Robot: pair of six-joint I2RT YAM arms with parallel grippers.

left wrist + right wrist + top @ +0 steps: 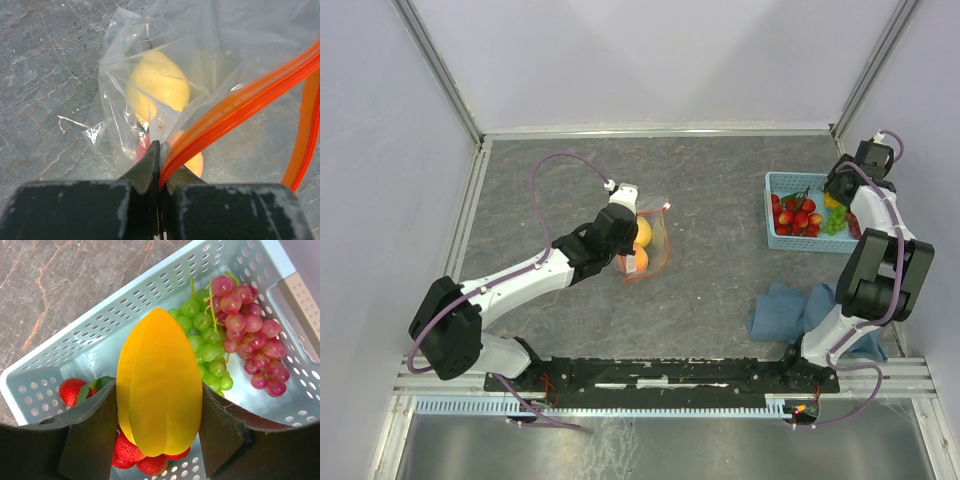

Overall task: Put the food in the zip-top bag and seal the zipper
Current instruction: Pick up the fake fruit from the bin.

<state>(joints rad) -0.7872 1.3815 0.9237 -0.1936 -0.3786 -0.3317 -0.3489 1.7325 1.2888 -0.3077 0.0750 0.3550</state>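
Note:
The clear zip-top bag (pixel 658 245) lies mid-table with a yellow fruit (pixel 157 85) and an orange-red peach (pixel 194 161) inside. My left gripper (pixel 161 150) is shut on the bag's mouth edge, pinching the orange zipper (pixel 235 105) strip, which curves away to the right. Over the light-blue basket (pixel 75 340) at the right, my right gripper (pixel 159 390) is closed on a large ridged yellow fruit (pixel 160 380), one finger against each of its sides. Red strawberries (pixel 137 452) lie under that fruit. Green grapes (pixel 205 335) and purple grapes (pixel 250 330) lie beside it.
The basket (pixel 780 240) stands near the right wall. A crumpled blue cloth (pixel 780 310) lies in front of it, beside the right arm's base. White walls close the table on three sides.

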